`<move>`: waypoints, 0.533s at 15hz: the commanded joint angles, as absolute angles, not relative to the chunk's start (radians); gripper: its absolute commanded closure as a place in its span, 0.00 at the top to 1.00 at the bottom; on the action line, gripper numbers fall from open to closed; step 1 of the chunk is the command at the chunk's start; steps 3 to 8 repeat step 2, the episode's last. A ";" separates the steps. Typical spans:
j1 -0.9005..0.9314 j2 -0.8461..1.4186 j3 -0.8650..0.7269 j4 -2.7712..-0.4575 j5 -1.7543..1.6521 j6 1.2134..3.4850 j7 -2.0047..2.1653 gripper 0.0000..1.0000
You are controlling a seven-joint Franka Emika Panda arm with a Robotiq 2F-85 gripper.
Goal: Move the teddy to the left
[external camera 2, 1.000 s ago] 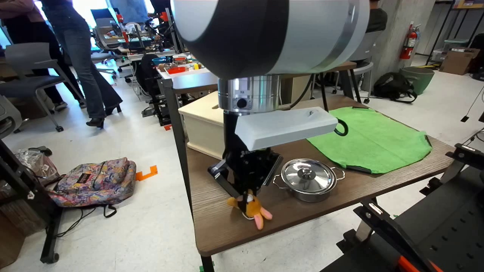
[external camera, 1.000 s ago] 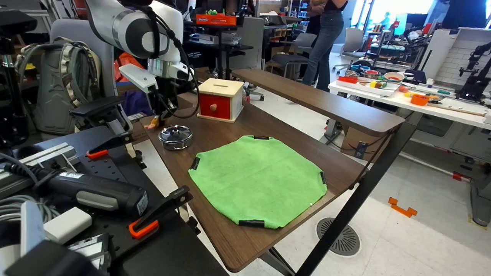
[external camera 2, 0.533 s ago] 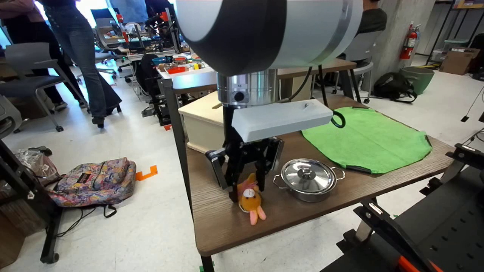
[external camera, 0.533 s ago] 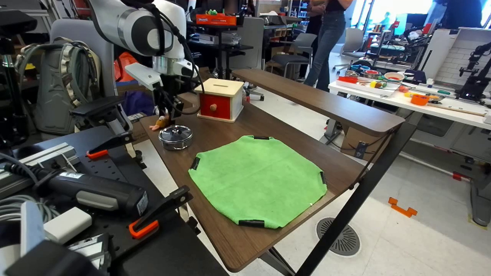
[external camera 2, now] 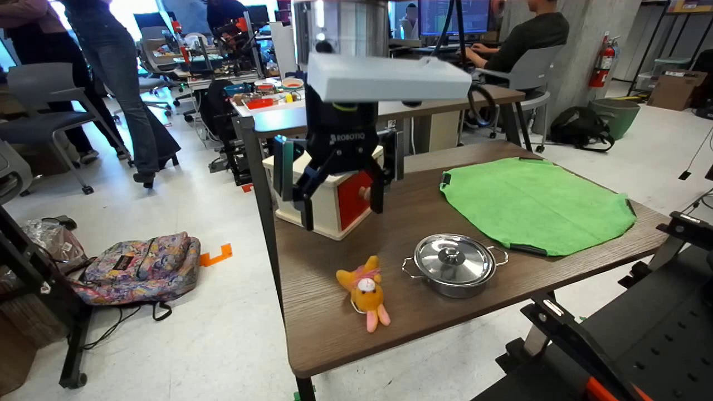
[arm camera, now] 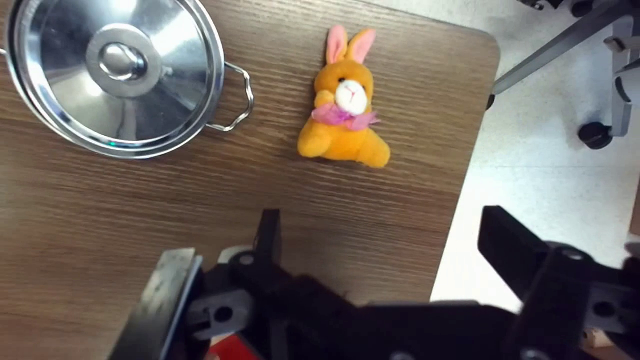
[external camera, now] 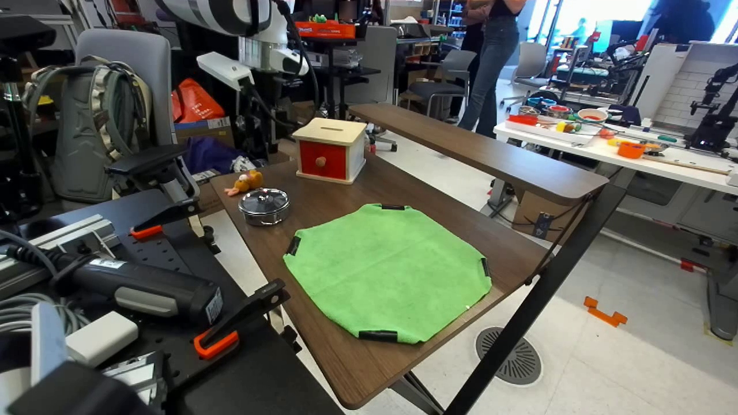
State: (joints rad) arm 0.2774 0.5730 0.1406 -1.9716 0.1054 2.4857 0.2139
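Note:
The teddy (arm camera: pixel 345 132), a small orange-brown rabbit toy with pink ears, a white muzzle and a pink bow, lies on the brown table. It shows near the table's corner in both exterior views, as the teddy (external camera 2: pixel 366 295) and the teddy (external camera: pixel 249 181). My gripper (external camera 2: pixel 342 217) hangs in the air above and behind the toy, apart from it. In the wrist view the gripper (arm camera: pixel 381 215) has its fingers spread wide with the teddy, the pot, table and floor beyond them. Against the dark background in an exterior view, its fingers are hard to make out.
A lidded steel pot (external camera 2: pixel 454 262) stands close beside the teddy. Behind is a red box with a cream lid (external camera: pixel 328 131), near the gripper. A green cloth (external camera: pixel 386 271) is taped farther along the table (external camera 2: pixel 328 345). The table's edge runs close by the toy.
My gripper has let go of the teddy, opened wide and risen well above the table. The toy has shifted slightly and now lies free.

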 commanded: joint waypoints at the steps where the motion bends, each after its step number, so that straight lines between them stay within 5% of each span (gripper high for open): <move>1: 0.274 0.556 0.144 -1.971 0.102 2.463 0.217 1.00; 8: 0.274 0.546 0.144 -1.972 0.102 2.454 0.218 1.00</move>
